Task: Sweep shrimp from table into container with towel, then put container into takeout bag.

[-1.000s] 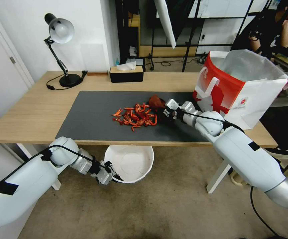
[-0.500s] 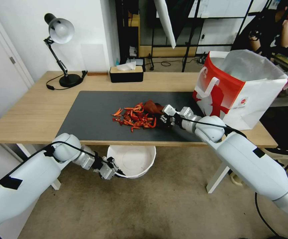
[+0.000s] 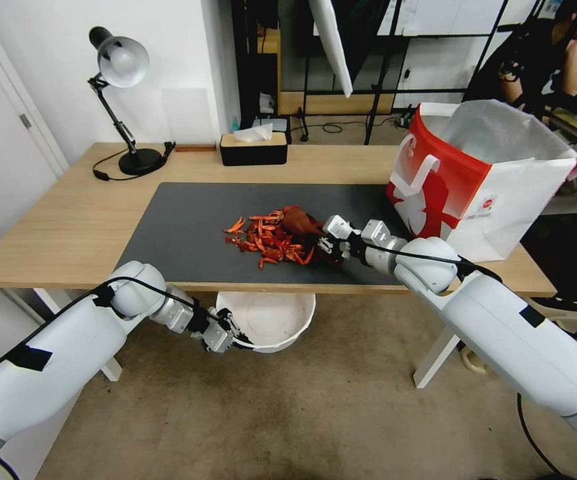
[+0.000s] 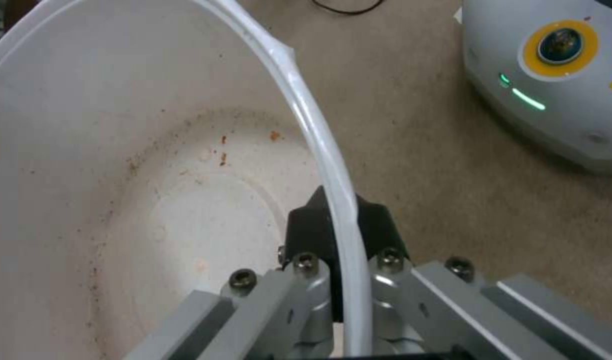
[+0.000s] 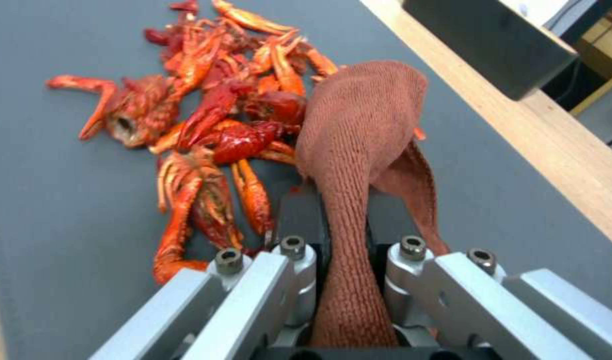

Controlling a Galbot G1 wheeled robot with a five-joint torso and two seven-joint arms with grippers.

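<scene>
Carpet underfoot, and low over it the left gripper (image 3: 234,337) hangs beneath the near edge of the table (image 3: 68,227), pinching the rim of the white container (image 3: 268,320); the left wrist view shows the two fingers (image 4: 306,280) clamped on either side of that thin rim, bowl tilted open and holding nothing but a few orange specks. Up on the dark grey mat (image 3: 182,227), the right gripper (image 3: 328,245) is closed on the rust-brown towel (image 3: 300,219), and in the right wrist view the cloth (image 5: 359,145) is squeezed between the jaws and flops forward against the right-hand side of the crayfish pile (image 3: 268,240). Those red shells (image 5: 213,125) lie bunched, a short way back from the table edge, roughly above the bowl.

To do this sweep well, I'd judge the towel should stay pressed flat on the mat and drag the whole heap in one steady pull toward the near edge, with the bowl tucked close under the lip so nothing drops onto the carpet. Stragglers at the left of the pile look likely to escape. Farther off, the red-and-white takeout bag (image 3: 475,180) stands open at the right end of the table.
</scene>
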